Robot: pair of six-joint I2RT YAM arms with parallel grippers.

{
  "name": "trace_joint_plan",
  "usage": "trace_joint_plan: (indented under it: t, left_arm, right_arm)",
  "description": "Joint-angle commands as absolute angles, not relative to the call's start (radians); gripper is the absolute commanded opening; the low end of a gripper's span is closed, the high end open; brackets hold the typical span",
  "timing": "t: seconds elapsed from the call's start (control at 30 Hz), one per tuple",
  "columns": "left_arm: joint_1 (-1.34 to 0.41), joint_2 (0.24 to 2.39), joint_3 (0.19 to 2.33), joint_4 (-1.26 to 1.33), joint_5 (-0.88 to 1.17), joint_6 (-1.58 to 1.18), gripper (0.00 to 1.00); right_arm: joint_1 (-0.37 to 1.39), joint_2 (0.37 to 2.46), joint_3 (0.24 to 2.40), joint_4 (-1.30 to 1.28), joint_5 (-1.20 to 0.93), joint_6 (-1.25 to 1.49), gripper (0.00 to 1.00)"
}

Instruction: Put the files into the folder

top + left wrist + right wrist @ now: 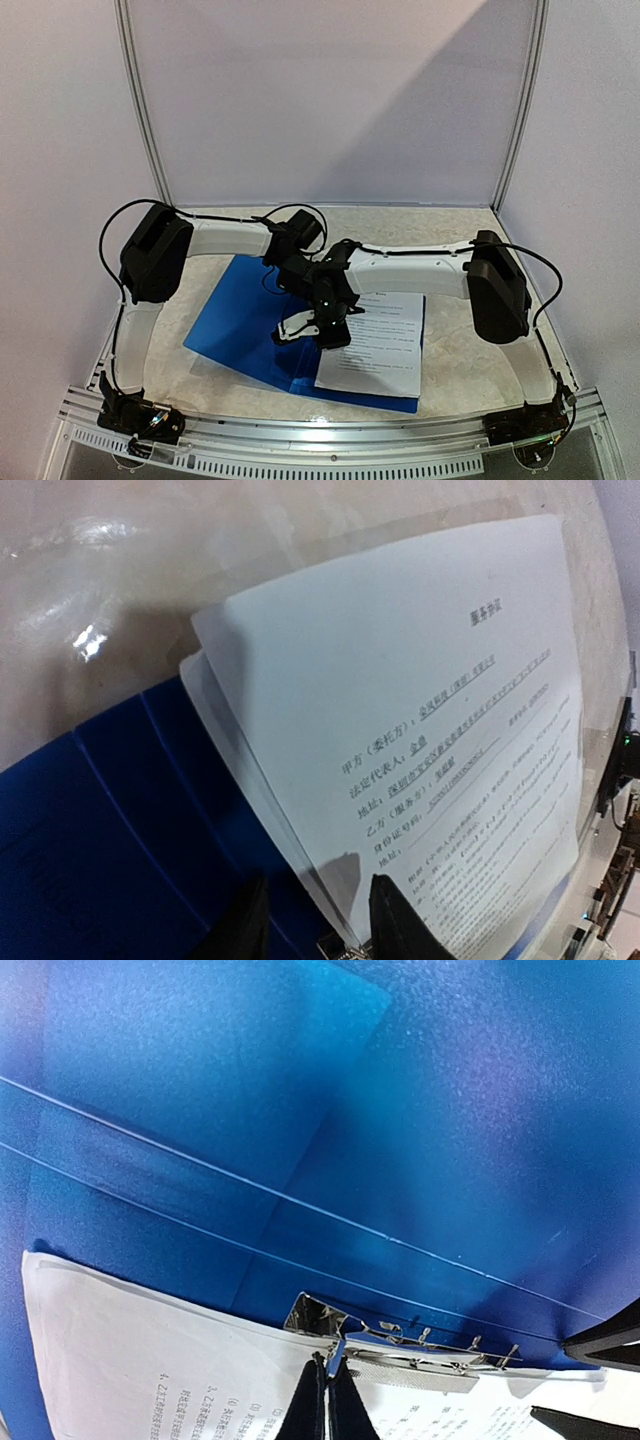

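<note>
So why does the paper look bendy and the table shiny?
Left wrist view: the wide lens curves the files, and glare spots the table. Right wrist view: the folder shows a purplish sheen. Top view: a slanted shadow crosses the back wall.

The folder [250,1090] is blue plastic, finely pebbled, soft sheen. The clip [400,1355] right at the right gripper [327,1362] fingertips is shiny bare metal. The files [420,730] are thin matt paper; the table [120,570] looks glossy, kinda marble-ish.
</note>
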State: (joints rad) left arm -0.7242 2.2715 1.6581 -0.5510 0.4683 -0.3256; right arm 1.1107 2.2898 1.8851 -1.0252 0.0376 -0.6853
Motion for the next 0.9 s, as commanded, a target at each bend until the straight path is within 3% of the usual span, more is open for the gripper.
trace_joint_plan:
  t: [0.0,0.3,0.53,0.87]
  left_arm:
    - [-0.761,2.347,1.634,-0.603,0.448,-0.317,0.36]
    - [-0.761,2.293,1.655,-0.605,0.448,-0.303,0.37]
    - [-0.688,2.031,1.681,-0.617,0.346,-0.299,0.61]
    - [-0.464,1.51,1.202,-0.579,0.139,-0.374,0.7]
  right_arm:
    - [1.118,2.358,1.862,-0.98,0.025,-0.684,0.0]
    - [1.117,2.391,1.853,-1.046,0.022,-0.674,0.0]
    - [1.117,2.408,1.787,-1.082,0.029,-0.688,0.0]
    - [1.118,2.312,1.67,-1.059,0.012,-0.728,0.0]
